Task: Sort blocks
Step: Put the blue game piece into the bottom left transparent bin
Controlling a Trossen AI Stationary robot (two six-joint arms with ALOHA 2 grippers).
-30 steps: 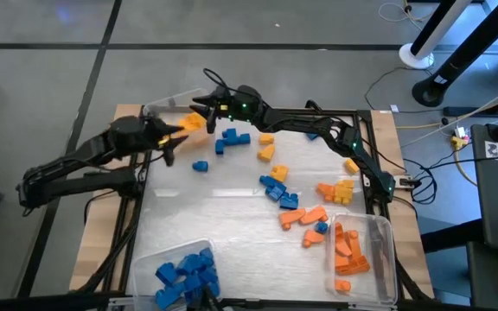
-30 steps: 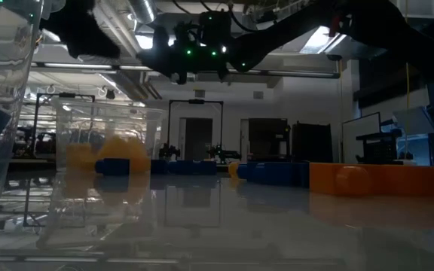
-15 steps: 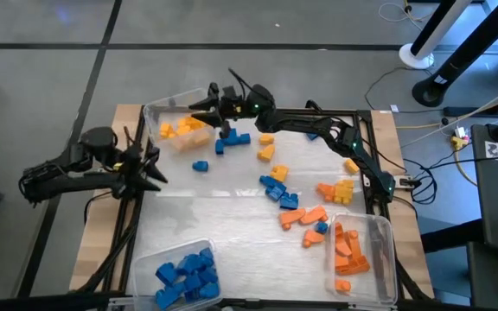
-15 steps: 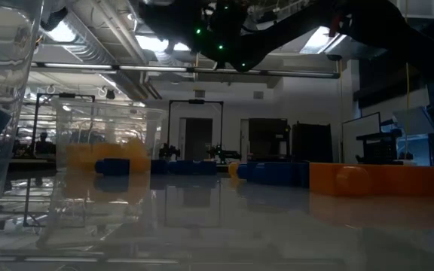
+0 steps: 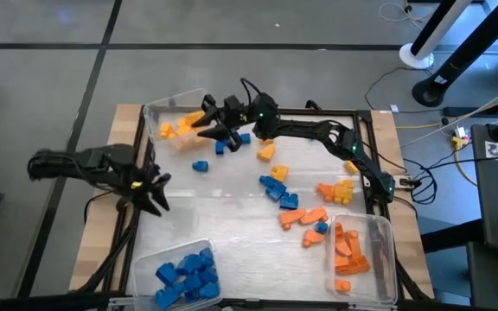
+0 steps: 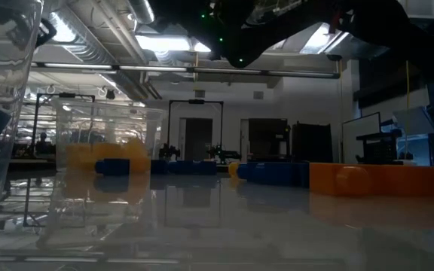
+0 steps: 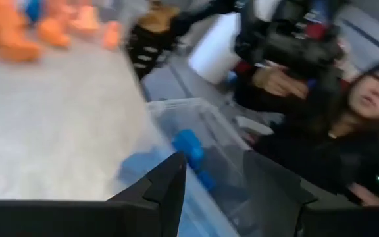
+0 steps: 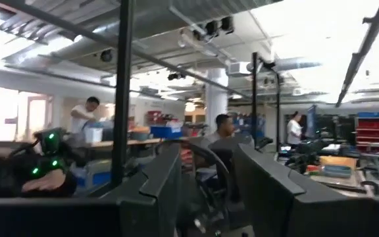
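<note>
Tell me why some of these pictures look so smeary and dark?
Left wrist view: smeared all over, the blue blocks and clear bin streaky. Low view: bright ceiling lights behind leave the arms black shapes, and the shiny table mirrors the room. High view: evenly lit and sharp.

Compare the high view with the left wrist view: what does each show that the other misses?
Only the high view shows the bin of yellow blocks, the bin of orange blocks, and the right gripper by the yellow bin. Only the left wrist view shows a person beyond the table's edge. Both show the bin of blue blocks and the left gripper, open and empty.
</note>
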